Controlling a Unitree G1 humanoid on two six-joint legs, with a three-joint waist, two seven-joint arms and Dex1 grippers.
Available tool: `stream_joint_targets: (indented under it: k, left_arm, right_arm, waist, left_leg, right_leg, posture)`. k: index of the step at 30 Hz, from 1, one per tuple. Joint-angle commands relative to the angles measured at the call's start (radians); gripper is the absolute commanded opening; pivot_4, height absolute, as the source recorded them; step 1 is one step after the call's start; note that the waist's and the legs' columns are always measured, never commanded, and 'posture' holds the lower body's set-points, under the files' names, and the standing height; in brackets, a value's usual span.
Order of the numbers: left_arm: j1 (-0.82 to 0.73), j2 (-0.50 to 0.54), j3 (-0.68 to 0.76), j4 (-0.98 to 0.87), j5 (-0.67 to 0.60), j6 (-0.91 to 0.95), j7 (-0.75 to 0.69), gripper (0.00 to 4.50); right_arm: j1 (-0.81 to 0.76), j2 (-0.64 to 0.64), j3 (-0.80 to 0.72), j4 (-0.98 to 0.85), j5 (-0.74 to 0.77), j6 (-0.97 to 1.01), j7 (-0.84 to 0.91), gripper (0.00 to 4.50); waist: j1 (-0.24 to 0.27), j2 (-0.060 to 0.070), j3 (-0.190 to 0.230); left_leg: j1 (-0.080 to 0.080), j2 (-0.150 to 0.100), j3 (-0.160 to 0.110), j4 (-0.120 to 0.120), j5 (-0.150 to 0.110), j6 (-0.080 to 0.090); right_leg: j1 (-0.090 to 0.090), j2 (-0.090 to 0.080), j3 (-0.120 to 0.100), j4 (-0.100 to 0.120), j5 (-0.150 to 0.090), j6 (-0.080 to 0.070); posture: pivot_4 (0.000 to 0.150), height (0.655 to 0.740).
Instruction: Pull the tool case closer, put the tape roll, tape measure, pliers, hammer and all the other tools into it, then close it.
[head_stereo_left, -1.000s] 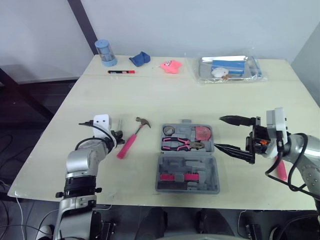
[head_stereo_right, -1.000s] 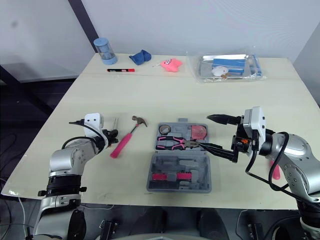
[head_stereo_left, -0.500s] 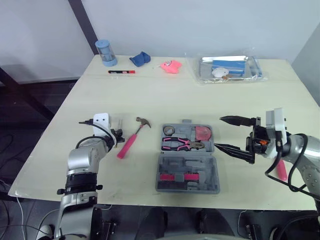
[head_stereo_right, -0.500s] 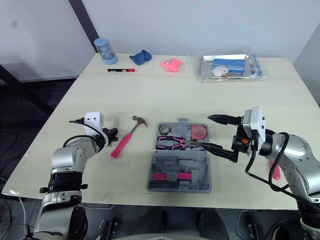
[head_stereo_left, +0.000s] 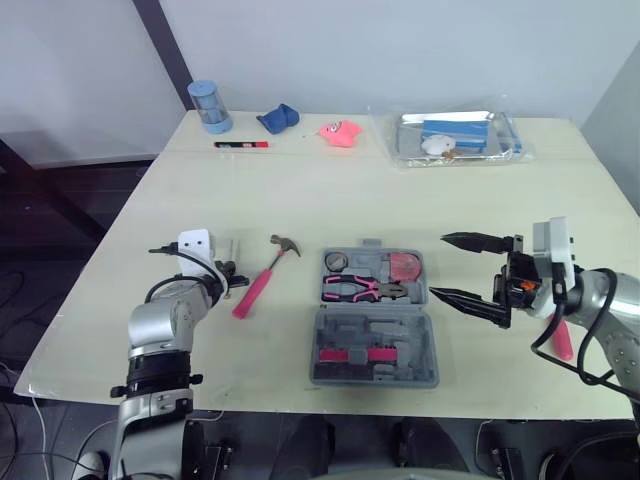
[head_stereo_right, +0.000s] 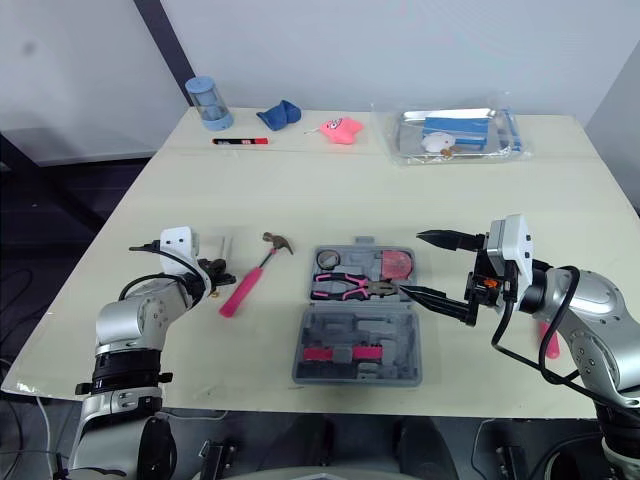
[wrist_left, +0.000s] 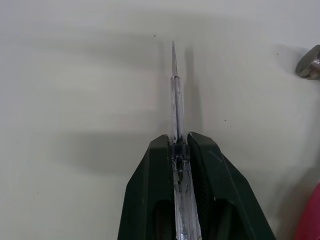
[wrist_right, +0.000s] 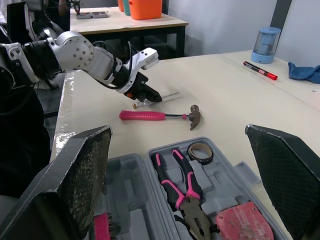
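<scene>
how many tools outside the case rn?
3: hammer on the table left of the tool case; clear screwdriver in the left gripper; pink handle partly hidden behind the right arm. Others may be hidden.

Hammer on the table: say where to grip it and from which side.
Take the hammer by the middle of its pink handle, from above, straddling its width. It lies flat with bare table on both sides; the metal head is small and curved.
</scene>
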Motion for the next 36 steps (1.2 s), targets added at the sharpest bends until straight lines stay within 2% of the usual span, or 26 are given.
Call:
stream_joint_targets:
  k: [1, 4, 13, 19, 22, 27, 32, 36]
  left_arm:
    - [0.03, 0.014, 0.038, -0.039, -0.021, -0.012, -0.027, 0.0]
    - [0.05, 0.058, 0.063, -0.109, -0.076, -0.01, -0.123, 0.0]
    - [0.039, 0.323, 0.009, -0.252, -0.261, 0.011, -0.581, 0.0]
    - [-0.023, 0.457, -0.186, -0.402, -0.32, -0.005, -0.898, 0.0]
    - [-0.074, 0.506, -0.325, -0.487, -0.285, -0.016, -0.989, 0.0]
    - [-0.2, 0.535, -0.561, -0.531, -0.185, -0.007, -1.083, 0.0]
    - [-0.337, 0.468, -0.721, -0.47, -0.12, 0.022, -1.125, 0.0]
    - [-0.387, 0.425, -0.815, -0.435, -0.045, 0.005, -1.136, 0.0]
  right_arm:
    - [-0.007, -0.002, -0.025, -0.03, 0.013, -0.015, 0.002, 4.5]
    - [-0.005, -0.006, -0.036, -0.04, 0.027, -0.01, 0.004, 4.5]
    - [0.028, -0.056, -0.093, -0.097, 0.091, 0.02, 0.02, 4.5]
    - [0.122, -0.111, -0.181, -0.144, 0.108, 0.029, 0.042, 4.5]
    - [0.194, -0.142, -0.245, -0.169, 0.117, 0.033, 0.055, 4.5]
    - [0.325, -0.184, -0.358, -0.192, 0.116, 0.043, 0.098, 4.5]
    - [0.419, -0.215, -0.465, -0.193, 0.125, 0.058, 0.14, 4.5]
    - [0.462, -0.226, -0.505, -0.187, 0.115, 0.063, 0.166, 4.5]
  waist:
    - [0.0, 0.0, 0.0]
    - [-0.001, 0.0, 0.0]
    - [0.007, -0.001, 0.001]
    - [0.001, -0.001, 0.001]
    - [0.005, -0.001, 0.001]
    - [0.002, -0.001, 0.002]
    - [0.001, -0.001, 0.002]
    - [0.001, -0.001, 0.002]
  left_leg:
    - [0.0, 0.0, 0.0, 0.0, 0.0, 0.0]
    - [-0.001, 0.0, 0.0, 0.0, 0.0, 0.0]
    - [-0.012, -0.001, -0.004, 0.002, 0.001, -0.002]
    - [-0.013, -0.001, -0.005, 0.001, 0.001, -0.001]
    - [-0.014, -0.001, -0.005, 0.002, 0.001, -0.001]
    - [-0.013, -0.002, -0.002, 0.002, 0.001, -0.001]
    - [-0.012, -0.002, 0.003, 0.003, 0.0, 0.001]
    - [-0.012, -0.002, 0.004, 0.003, 0.0, 0.0]
  right_leg:
    - [0.0, 0.0, 0.001, 0.0, 0.0, 0.0]
    - [-0.002, 0.0, 0.001, 0.0, 0.0, 0.0]
    - [-0.01, -0.004, -0.003, 0.0, 0.0, 0.0]
    - [-0.01, 0.0, -0.005, 0.0, 0.0, 0.0]
    - [-0.009, 0.001, -0.005, 0.0, 0.0, 0.0]
    - [-0.009, 0.003, -0.003, 0.0, 0.0, 0.0]
    - [-0.009, 0.006, -0.002, 0.002, 0.0, 0.0]
    - [-0.009, 0.007, 0.0, 0.001, 0.0, 0.0]
  posture:
    - [0.15, 0.74]
    - [0.15, 0.74]
    - [0.15, 0.74]
    - [0.15, 0.74]
    - [0.15, 0.74]
    - [0.15, 0.74]
    - [0.15, 0.74]
    - [0.15, 0.74]
